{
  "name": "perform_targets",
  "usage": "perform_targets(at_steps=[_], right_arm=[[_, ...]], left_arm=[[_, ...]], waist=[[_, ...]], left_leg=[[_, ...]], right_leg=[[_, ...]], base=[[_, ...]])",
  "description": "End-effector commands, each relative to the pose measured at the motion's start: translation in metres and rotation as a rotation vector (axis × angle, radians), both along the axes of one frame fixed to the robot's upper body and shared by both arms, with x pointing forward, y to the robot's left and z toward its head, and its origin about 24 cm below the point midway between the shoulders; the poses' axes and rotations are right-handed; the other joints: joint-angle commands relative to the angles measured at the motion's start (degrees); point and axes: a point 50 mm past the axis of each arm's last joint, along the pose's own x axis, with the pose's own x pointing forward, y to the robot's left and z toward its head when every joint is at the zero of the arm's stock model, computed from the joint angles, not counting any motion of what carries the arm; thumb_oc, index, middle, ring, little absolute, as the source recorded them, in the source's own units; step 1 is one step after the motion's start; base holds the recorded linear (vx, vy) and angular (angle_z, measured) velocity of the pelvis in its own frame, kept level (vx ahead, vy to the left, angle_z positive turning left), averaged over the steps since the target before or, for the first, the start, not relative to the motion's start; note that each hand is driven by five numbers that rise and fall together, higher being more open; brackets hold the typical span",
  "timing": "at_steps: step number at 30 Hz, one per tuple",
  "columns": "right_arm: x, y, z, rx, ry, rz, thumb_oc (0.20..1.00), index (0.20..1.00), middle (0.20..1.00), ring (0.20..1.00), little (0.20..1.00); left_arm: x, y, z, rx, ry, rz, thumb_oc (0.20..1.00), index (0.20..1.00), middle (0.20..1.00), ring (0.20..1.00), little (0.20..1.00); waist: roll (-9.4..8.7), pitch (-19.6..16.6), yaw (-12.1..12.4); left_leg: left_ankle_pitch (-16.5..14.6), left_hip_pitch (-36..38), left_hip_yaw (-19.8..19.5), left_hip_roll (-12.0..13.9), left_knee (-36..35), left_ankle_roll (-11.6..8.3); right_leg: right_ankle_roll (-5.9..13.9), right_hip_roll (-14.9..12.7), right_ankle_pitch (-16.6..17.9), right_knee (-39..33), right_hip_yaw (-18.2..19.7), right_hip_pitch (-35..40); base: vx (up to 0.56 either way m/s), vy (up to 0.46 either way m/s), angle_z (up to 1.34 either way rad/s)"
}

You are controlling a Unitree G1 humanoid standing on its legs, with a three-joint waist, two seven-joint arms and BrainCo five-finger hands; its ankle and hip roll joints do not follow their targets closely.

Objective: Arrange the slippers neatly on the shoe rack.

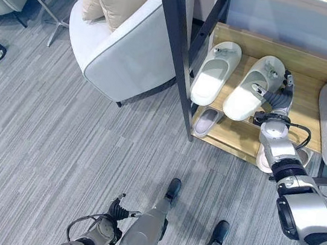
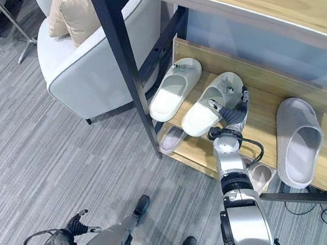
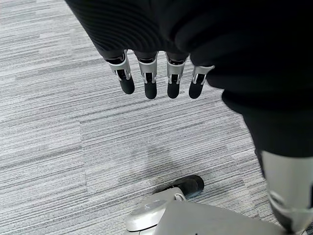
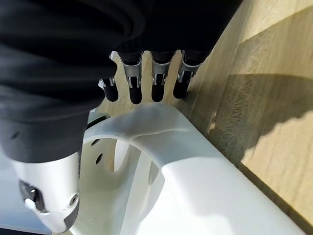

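White slipper [image 1: 248, 89] under right hand [image 1: 281, 93].

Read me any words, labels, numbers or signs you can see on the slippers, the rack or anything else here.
None can be read. The slippers carry no legible print, and the small fittings on their straps are too small to make out. The rack, armchair and carpet show no writing.

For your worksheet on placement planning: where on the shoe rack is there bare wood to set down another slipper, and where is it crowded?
Free: bare shelf between the right robot hand and the grey slipper. Crowded: two white slippers side by side at the rack's left.
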Motion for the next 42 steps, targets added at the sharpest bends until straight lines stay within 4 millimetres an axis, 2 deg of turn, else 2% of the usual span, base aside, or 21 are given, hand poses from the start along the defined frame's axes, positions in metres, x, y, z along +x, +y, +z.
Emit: perform_targets(at_steps=[1, 5, 10, 14, 21, 31, 42], right_arm=[[-0.001, -0.006, 0.016, -0.029, -0.074, 0.039, 1.000, 1.000, 1.000, 1.000, 1.000], [0.002, 0.005, 0.016, -0.004, -0.075, 0.061, 1.000, 1.000, 1.000, 1.000, 1.000], [0.004, 0.003, 0.027, -0.033, -0.097, 0.074, 1.000, 1.000, 1.000, 1.000, 1.000], [0.003, 0.003, 0.026, -0.040, -0.098, 0.084, 1.000, 1.000, 1.000, 1.000, 1.000], [-0.002, 0.012, 0.003, 0.006, -0.045, 0.092, 1.000, 1.000, 1.000, 1.000, 1.000], [0.002, 0.018, 0.001, 0.082, -0.045, 0.026, 1.000, 1.000, 1.000, 1.000, 1.000], [0.000, 0.006, -0.006, 0.120, -0.028, -0.040, 1.000, 1.000, 1.000, 1.000, 1.000]], left_arm=[[0.000, -0.008, -0.003, 0.013, 0.028, -0.038, 1.000, 1.000, 1.000, 1.000, 1.000], [0.004, -0.009, -0.001, 0.008, 0.014, -0.038, 1.000, 1.000, 1.000, 1.000, 1.000], [0.010, -0.009, 0.001, 0.007, -0.010, -0.039, 1.000, 1.000, 1.000, 1.000, 1.000], [0.008, -0.006, 0.001, 0.016, -0.002, -0.032, 1.000, 1.000, 1.000, 1.000, 1.000], [0.005, -0.007, -0.001, 0.012, 0.012, -0.021, 1.000, 1.000, 1.000, 1.000, 1.000], [0.007, -0.010, -0.001, 0.020, 0.009, -0.011, 1.000, 1.000, 1.000, 1.000, 1.000], [-0.002, -0.010, -0.004, 0.028, 0.039, -0.001, 1.000, 1.000, 1.000, 1.000, 1.000]], waist=[[-0.74, -0.75, 0.80], [-0.85, -0.38, 0.91], [-0.94, -0.01, 1.27], [-1.16, 0.20, 1.44], [-1.64, 0.64, 1.07], [-1.74, -0.01, 1.34], [-1.87, -1.04, 2.29]], left_leg=[[-5.14, 1.21, 2.79, 1.24, 0.57, -3.31], [-5.15, 1.22, 2.77, 1.30, 0.57, -3.34], [-4.91, 0.70, 2.00, 1.02, 0.57, -3.48], [-4.98, 0.68, 1.65, 0.96, 0.57, -3.49], [-5.19, 1.08, 1.40, 0.88, 0.57, -3.38], [-5.50, 1.49, 1.27, 0.79, 0.57, -3.21], [-5.69, 1.34, 0.17, 0.00, 0.57, -3.17]], right_leg=[[3.97, -4.80, 3.35, 0.30, 2.39, -0.52], [3.92, -4.70, 3.15, 0.30, 2.36, -0.54], [3.96, -4.74, 3.07, 0.30, 1.51, -0.49], [4.03, -4.88, 2.90, 0.30, 0.84, -0.09], [4.02, -4.99, 2.75, 0.30, 0.16, 0.62], [4.14, -5.20, 2.65, 0.30, -0.11, 1.08], [4.46, -5.86, 2.47, 0.30, -2.19, 1.97]], base=[[0.00, 0.000, 0.00], [0.00, 0.000, 0.00], [0.00, 0.003, 0.04], [0.01, 0.008, 0.10], [0.00, 0.000, 0.00], [0.01, 0.017, 0.04], [0.02, 0.019, 0.08]])
